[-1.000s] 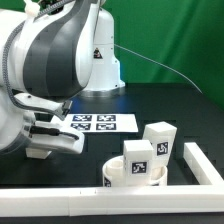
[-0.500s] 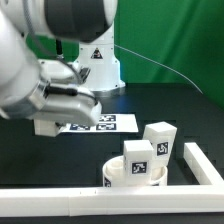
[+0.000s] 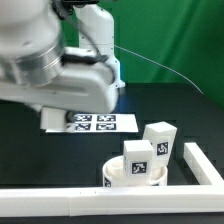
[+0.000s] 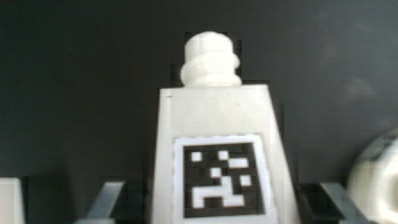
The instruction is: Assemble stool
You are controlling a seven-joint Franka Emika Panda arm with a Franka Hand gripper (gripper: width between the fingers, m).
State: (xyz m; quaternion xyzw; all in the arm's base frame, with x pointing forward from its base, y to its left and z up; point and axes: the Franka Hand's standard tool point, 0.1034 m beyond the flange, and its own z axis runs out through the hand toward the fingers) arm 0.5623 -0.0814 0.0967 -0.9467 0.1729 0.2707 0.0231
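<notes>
Since the earlier frames the arm (image 3: 50,70) had swung up and across from the exterior view's left. Its smooth white and grey shells filled the upper part of that view and the gripper's white hand showed there.

The wrist view also showed the gripper (image 4: 219,186). Its two blurred grey fingers (image 4: 112,200) were closed on the third leg (image 4: 217,125) that lay between them. The finger bases and the block's lower end were cut off by the picture's edge.

On the matte black table (image 3: 175,105) the long white L-shaped bar (image 3: 60,203) ran along the side far from the arm, square-edged and plain. The marker board (image 3: 100,123), thin and flat with printed squares, lay just under the arm, which covered one end of it.

The stool was in loose parts. Its seat (image 3: 115,178), a round rimmed white plastic disc, sat well clear of the arm, beside the bar's corner. Two legs were at the seat, a front leg (image 3: 137,158) and a rear leg (image 3: 159,140), both short rectangular tagged blocks. Whether the rear one stood on the seat or behind it could not be told.

The third leg tapered towards a ridged, rounded peg (image 4: 212,60) and bore a black-and-white tag (image 4: 221,175). A curved white edge (image 4: 377,178) beyond one finger was too blurred to name.
</notes>
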